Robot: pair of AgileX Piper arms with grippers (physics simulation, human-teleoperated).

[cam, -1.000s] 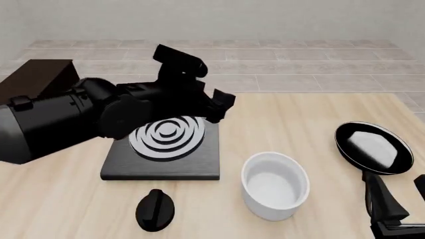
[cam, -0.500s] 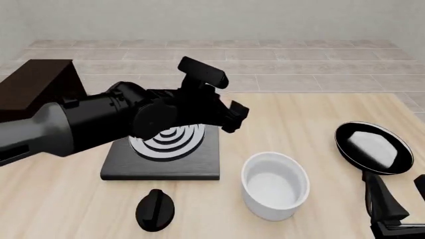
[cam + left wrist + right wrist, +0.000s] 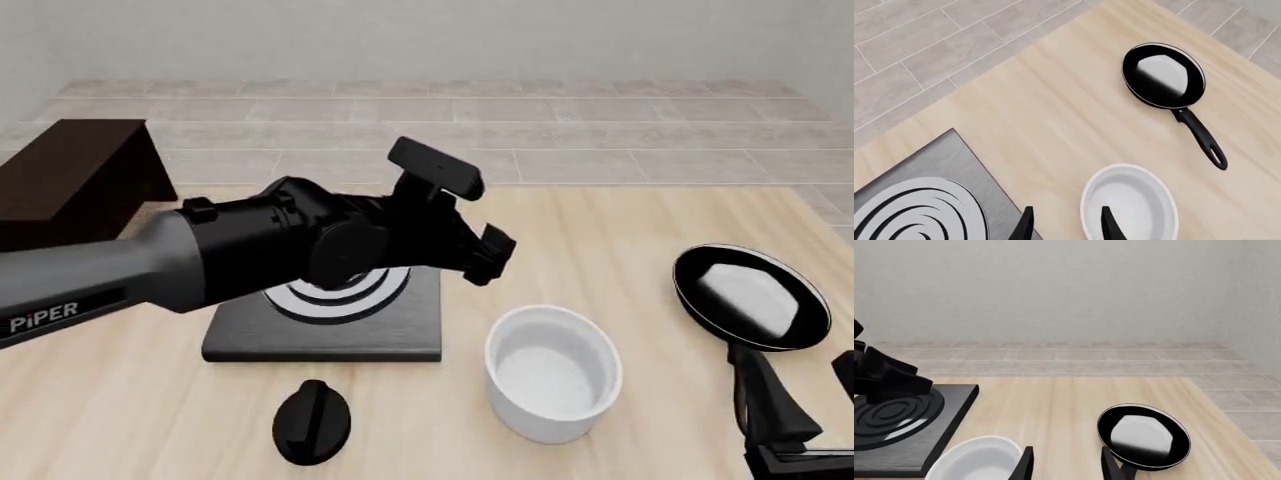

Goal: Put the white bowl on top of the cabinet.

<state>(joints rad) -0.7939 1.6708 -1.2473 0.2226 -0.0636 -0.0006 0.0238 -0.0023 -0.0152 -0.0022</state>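
Presently, front view: left gripper (image 3: pixel 489 252) hangs above the stove slab's (image 3: pixel 327 325) right edge, up-left of the white bowl (image 3: pixel 553 371), which stands upright on the table (image 3: pixel 627 250). Cabinet (image 3: pixel 74 175) at far left, well apart. Knob (image 3: pixel 311 420) near the front edge.

Left wrist view: fingers (image 3: pixel 1109 226) parted, nothing between; one fingertip over bowl's rim. Pan (image 3: pixel 1164 75) beyond.

Right wrist view: right gripper (image 3: pixel 1065 464) fingers apart, empty, bowl and pan ahead.
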